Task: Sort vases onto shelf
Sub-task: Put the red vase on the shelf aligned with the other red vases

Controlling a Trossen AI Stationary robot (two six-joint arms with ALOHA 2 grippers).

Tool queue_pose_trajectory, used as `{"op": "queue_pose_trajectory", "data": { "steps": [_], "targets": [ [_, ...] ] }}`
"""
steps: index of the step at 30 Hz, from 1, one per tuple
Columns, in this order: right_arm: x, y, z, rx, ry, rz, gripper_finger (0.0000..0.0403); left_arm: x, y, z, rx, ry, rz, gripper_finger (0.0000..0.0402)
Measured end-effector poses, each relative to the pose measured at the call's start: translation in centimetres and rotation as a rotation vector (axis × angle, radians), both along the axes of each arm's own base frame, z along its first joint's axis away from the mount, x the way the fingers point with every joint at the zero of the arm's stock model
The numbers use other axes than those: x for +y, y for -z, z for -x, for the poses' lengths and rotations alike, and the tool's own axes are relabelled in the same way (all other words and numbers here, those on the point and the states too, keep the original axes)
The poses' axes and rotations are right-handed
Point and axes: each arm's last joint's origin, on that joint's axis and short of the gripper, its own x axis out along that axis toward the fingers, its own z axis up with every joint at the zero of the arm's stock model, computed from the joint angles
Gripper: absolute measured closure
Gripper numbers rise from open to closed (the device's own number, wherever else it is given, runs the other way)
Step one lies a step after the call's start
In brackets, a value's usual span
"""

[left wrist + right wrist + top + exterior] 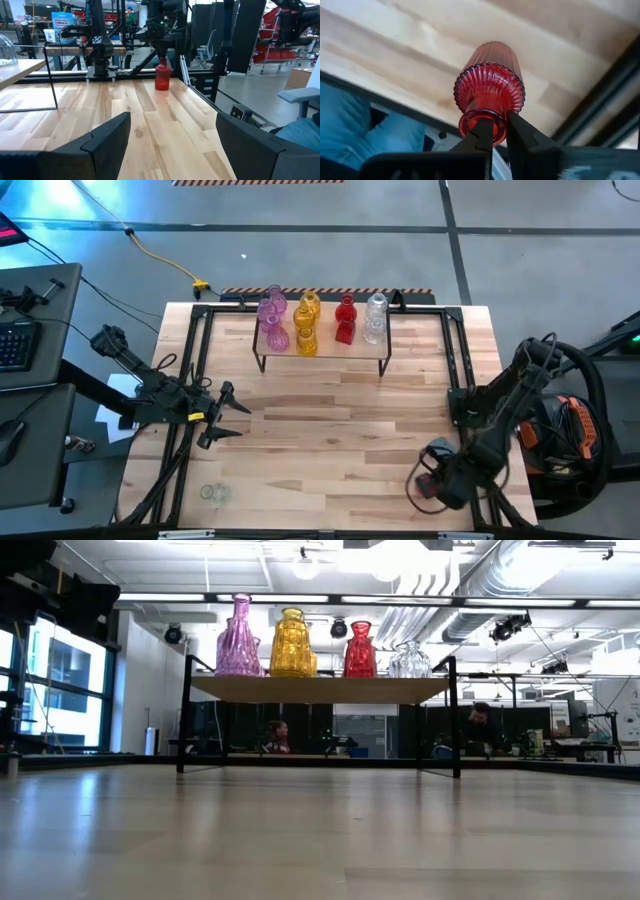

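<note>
Right gripper [494,131] fingers clamp red vase [490,90]; left gripper [222,415] fingers apart

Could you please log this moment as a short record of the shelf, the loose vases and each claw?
shelf: far middle of table; holds pink, yellow, red and clear vases
red vase: near right table edge, gripped at the neck
right claw: shut on red vase
left claw: open, at left side of table, holding nothing
clear vase: loose, near-left corner of table
</note>
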Motion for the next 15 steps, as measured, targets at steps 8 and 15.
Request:
{"op": "queue_pose_trajectory", "data": {
  "steps": [8, 15],
  "targets": [
    [-3.1, -0.8, -2.6, -0.059, -0.066, 0.011, 0.0399, 0.1, 0.0, 0.0, 0.0, -0.031, 0.0, 0.0117],
    [-6.7, -1.7, -5.0, -0.12, -0.105, -0.004, 0.04, 0.1, 0.0, 0.0, 0.002, -0.032, 0.007, 0.0117]
  ]
}}
